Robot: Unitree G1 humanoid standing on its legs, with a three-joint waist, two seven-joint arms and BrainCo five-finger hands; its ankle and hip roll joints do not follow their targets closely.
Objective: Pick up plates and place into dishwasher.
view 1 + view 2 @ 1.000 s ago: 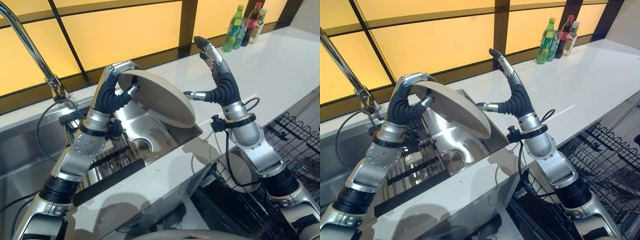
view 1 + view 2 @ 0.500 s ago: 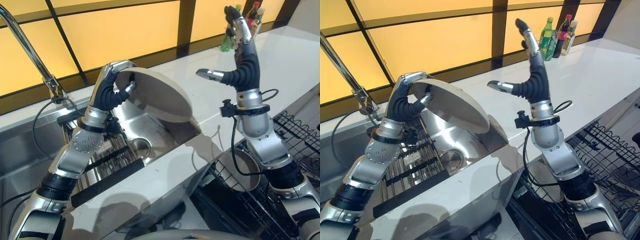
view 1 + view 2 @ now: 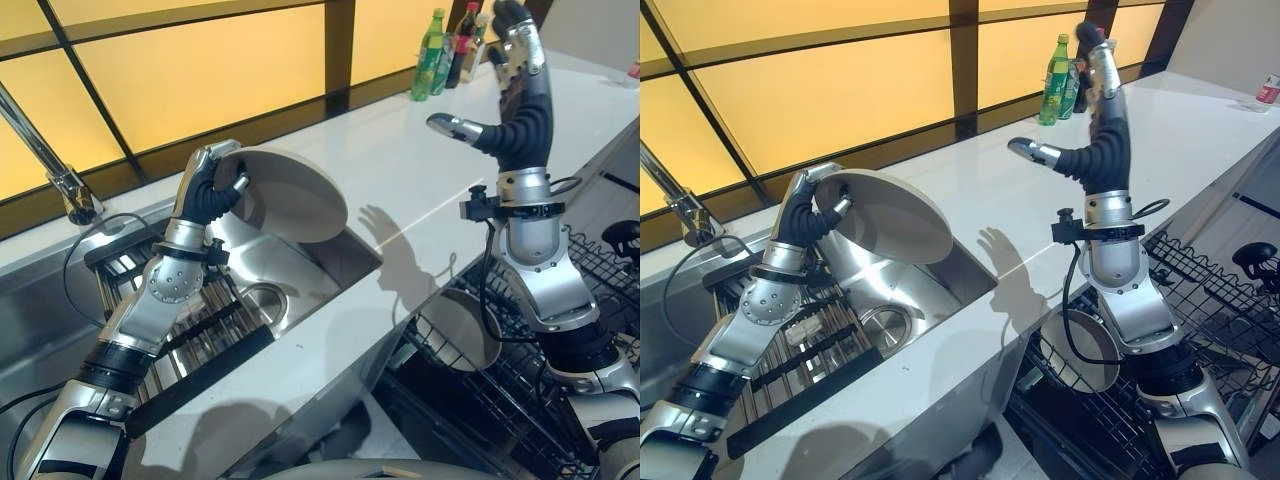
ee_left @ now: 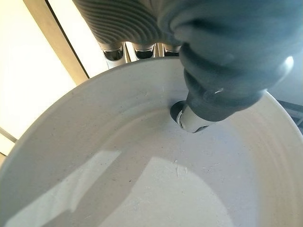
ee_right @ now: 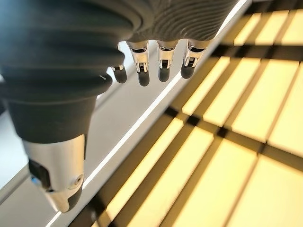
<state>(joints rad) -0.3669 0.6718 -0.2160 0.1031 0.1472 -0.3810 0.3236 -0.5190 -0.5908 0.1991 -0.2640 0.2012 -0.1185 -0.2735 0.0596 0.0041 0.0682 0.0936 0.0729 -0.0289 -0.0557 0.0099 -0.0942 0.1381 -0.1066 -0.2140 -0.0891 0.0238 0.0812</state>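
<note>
**Plate held over the sink, my right hand raised and empty**

Left eye view: my left hand (image 3: 207, 185) grips the rim of a pale plate (image 3: 290, 195), fingers curled over its top edge, thumb on its face. The plate stands tilted above the steel sink (image 3: 300, 270). My right hand (image 3: 515, 90) is up over the white counter (image 3: 420, 190), fingers straight, thumb spread wide, grasping nothing.

Right eye view: a second plate (image 3: 1085, 350) stands in the dishwasher rack (image 3: 1210, 310) beside my right forearm. Bottles (image 3: 1060, 75) stand at the counter's far end.

Left wrist view: my thumb (image 4: 191, 118) presses the plate's inner face; my fingers (image 4: 142, 49) hook behind the rim.

Right wrist view: fingers (image 5: 163, 64) extended, nothing between them and the thumb.
</note>
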